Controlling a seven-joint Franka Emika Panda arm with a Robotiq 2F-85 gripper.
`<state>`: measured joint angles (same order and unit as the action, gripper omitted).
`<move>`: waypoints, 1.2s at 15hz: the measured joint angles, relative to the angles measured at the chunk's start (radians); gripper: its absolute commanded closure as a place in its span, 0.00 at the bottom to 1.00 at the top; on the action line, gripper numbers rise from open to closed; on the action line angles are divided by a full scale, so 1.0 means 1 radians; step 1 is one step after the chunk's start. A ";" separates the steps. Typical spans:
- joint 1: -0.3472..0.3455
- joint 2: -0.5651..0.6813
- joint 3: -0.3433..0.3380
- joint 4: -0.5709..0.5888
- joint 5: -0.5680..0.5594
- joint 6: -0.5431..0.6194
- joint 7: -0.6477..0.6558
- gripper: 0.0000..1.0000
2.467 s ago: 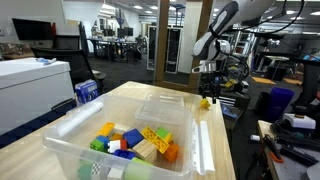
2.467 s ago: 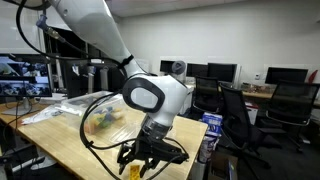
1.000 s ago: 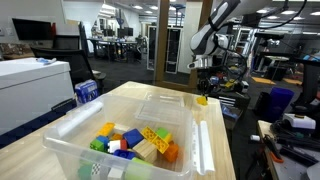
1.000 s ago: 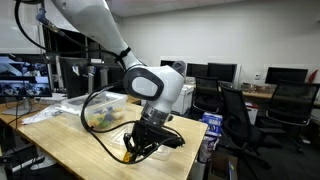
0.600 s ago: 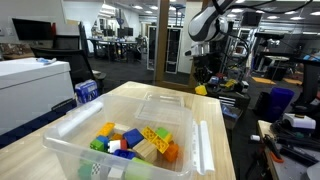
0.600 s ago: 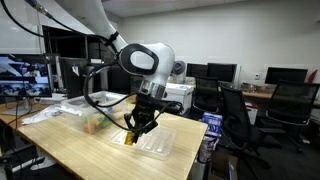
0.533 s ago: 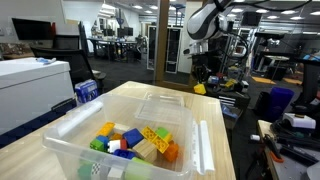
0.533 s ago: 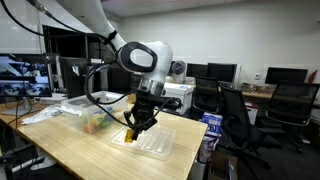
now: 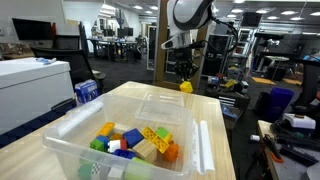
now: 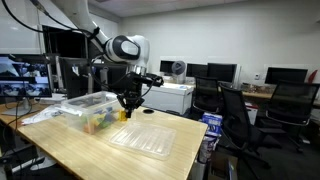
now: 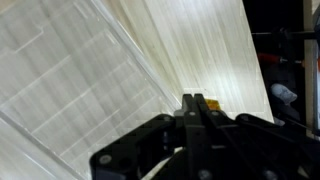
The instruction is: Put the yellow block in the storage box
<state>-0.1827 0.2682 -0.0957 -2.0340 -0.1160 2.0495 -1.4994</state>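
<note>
The yellow block (image 9: 186,87) hangs in the air, pinched at the tips of my gripper (image 9: 185,80), which is shut on it. In the wrist view only a yellow corner of the block (image 11: 210,103) shows beside the closed fingers (image 11: 190,110). In an exterior view the gripper (image 10: 126,108) holds the block (image 10: 125,114) above the table, close to the near end of the storage box (image 10: 88,100). The storage box (image 9: 201,142) is a large clear bin with a thick rim, open on top.
Several coloured blocks (image 9: 135,140) lie in the box. Its clear lid (image 10: 145,140) lies flat on the wooden table (image 10: 70,150), below the gripper in the wrist view (image 11: 60,70). A blue carton (image 9: 87,90) and office chairs (image 10: 235,115) stand off the table.
The arm has lifted the yellow block off the table's end and carried it across over the lid toward the storage box. The gripper has closed on it.
</note>
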 measured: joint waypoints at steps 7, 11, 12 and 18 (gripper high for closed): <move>0.130 -0.092 0.097 -0.013 -0.060 0.000 -0.002 0.99; 0.191 -0.158 0.145 -0.039 -0.062 0.000 -0.022 0.99; 0.203 -0.172 0.156 -0.048 -0.062 0.000 -0.033 0.99; 0.254 -0.219 0.197 -0.107 -0.059 0.000 -0.114 0.99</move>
<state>0.0714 0.0494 0.1011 -2.1408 -0.1748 2.0494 -1.6138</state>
